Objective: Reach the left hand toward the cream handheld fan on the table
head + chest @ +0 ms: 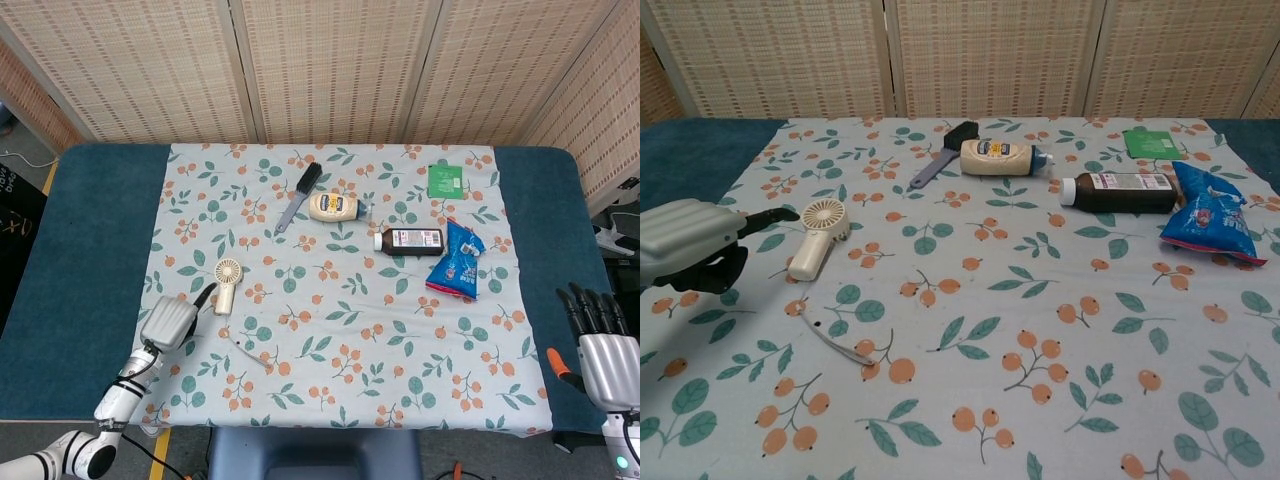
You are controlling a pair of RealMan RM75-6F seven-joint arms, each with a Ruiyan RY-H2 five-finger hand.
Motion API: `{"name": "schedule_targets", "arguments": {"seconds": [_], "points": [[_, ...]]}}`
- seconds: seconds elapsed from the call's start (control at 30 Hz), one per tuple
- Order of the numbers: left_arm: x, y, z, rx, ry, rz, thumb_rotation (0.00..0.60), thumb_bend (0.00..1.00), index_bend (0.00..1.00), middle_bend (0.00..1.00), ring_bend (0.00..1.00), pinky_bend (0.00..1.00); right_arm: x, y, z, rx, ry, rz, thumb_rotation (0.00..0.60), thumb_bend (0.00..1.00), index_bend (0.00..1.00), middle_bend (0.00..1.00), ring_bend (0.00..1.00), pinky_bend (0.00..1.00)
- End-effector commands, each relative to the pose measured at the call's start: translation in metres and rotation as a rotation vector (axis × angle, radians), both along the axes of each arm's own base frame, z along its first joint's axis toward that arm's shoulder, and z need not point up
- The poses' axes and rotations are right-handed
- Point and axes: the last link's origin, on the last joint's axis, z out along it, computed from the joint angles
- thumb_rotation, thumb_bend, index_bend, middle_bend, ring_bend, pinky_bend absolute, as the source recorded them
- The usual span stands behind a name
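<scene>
A folding screen of woven reed panels [330,65] in pale wood frames closes off the 12 o'clock side. The bench [95,250] has a dark teal top under a floral cloth [340,330]. Yellow floor tape [160,455], probably, shows at 7 o'clock.
</scene>
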Motion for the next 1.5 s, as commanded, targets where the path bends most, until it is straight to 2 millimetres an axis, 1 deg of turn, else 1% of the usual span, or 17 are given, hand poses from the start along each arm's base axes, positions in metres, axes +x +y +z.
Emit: {"name": "schedule_targets", "arguments": {"seconds": [0.03, 0.33, 0.6, 1.3, 1.5], "points": [[0.003, 0.003, -0.004, -0.004, -0.002, -0.010, 0.600, 0.91, 0.00, 0.94, 0.88, 1.00, 0.000, 0.000, 0.000, -0.001, 0.001, -0.002, 0.600, 0.21, 0.00, 0.00, 0.00, 0.00], [0.009, 0.006, -0.012, -0.021, 0.017, -0.036, 0.600, 0.92, 0.00, 0.94, 0.88, 1.00, -0.001, -0.001, 0.001, -0.006, 0.001, -0.007, 0.600, 0.21, 0.00, 0.00, 0.00, 0.00], [0.004, 0.008, -0.017, -0.028, 0.050, -0.027, 0.600, 0.92, 0.00, 0.94, 0.88, 1.00, -0.001, -0.001, 0.003, -0.011, -0.001, -0.007, 0.600, 0.22, 0.00, 0.00, 0.00, 0.00], [-0.003, 0.007, -0.021, -0.055, 0.109, -0.028, 0.600, 0.93, 0.00, 0.95, 0.88, 1.00, 0.000, -0.001, 0.005, -0.018, -0.001, -0.005, 0.600, 0.21, 0.00, 0.00, 0.00, 0.00], [-0.008, 0.008, -0.022, -0.083, 0.139, -0.002, 0.600, 0.96, 0.00, 0.95, 0.88, 1.00, 0.000, 0.000, 0.005, -0.019, -0.003, -0.002, 0.600, 0.21, 0.00, 0.00, 0.00, 0.00]]}}
